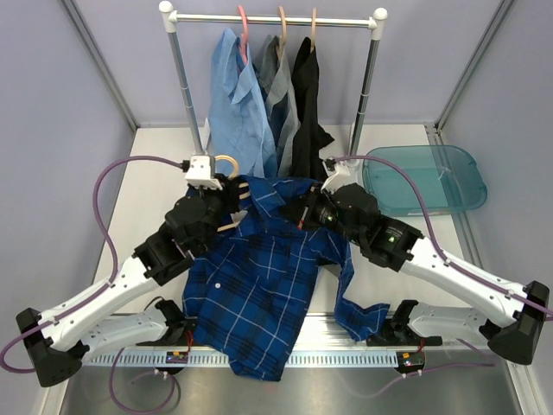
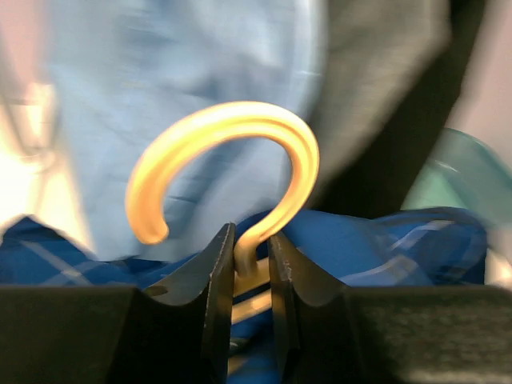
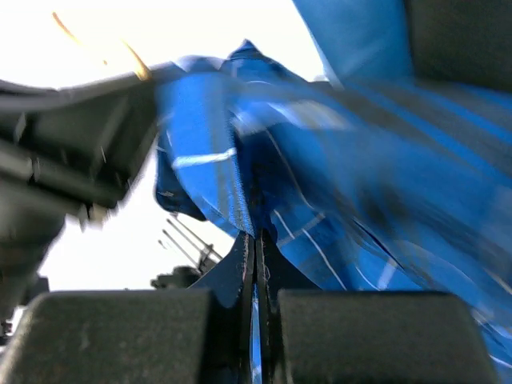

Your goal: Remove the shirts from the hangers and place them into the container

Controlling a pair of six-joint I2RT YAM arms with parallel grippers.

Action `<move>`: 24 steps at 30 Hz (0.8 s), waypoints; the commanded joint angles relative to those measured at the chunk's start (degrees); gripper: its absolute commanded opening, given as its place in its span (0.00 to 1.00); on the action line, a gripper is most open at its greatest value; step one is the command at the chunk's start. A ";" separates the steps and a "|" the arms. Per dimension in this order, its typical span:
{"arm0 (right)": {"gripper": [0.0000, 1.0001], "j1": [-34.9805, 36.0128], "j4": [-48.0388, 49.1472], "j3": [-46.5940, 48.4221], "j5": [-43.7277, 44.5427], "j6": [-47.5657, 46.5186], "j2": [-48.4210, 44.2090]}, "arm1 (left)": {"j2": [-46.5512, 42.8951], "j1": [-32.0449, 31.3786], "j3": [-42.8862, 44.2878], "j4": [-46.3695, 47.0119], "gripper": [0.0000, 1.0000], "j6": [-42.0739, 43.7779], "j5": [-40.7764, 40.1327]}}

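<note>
1. Left gripper (image 2: 250,264): the 2 fingers (image 2: 214,276) are clamped on the neck of the tan hanger (image 2: 240,128), 1 finger on each side and both touching the wood. The curved hook rises directly above the fingertips and opens toward the left finger.

2. Right gripper (image 3: 256,256): the 2 fingers (image 3: 244,264) are pressed together on a fold of the plaid shirt (image 3: 336,200). The cloth emerges between the tips and spreads above and to the right of them.

3. Plaid shirt, overhead view (image 1: 259,285): it is held up above the table (image 1: 155,156) between the 2 grippers. Its collar end is at the fingers; its hem is at the near edge, on the side away from the fingertips. The left gripper (image 1: 226,192) is at the collar's left; the right gripper (image 1: 304,207) is at the collar's right.

4. Container (image 1: 428,177): it sits on the table beyond and to the right of the right fingers, apart from the shirt.

5. Rail stand (image 1: 346,20): beyond both sets of fingertips. From it hang 3 garments: the light blue shirt (image 1: 238,104) on the pink hanger (image 1: 244,30), the grey shirt (image 1: 281,95) and the black shirt (image 1: 307,112).

6. Left wrist view: the light blue shirt (image 2: 184,56) fills the background behind the hook, blurred.
</note>
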 commanded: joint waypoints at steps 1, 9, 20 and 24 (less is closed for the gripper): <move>0.00 -0.45 -5.05 -1.23 1.60 -1.62 -4.57 | -3.74 2.38 -0.88 10.39 0.04 1.26 -14.24; 0.00 -0.54 -8.12 -2.64 5.29 -2.67 -8.00 | -5.93 2.38 -1.76 10.48 0.00 3.81 -11.25; 0.00 -0.45 -22.62 5.79 22.60 -7.68 -15.73 | -9.10 2.38 -1.14 -2.86 0.00 9.26 2.55; 0.00 -0.45 -26.84 8.08 28.66 -8.30 -16.97 | -11.55 2.38 -2.81 -5.60 0.00 10.23 2.99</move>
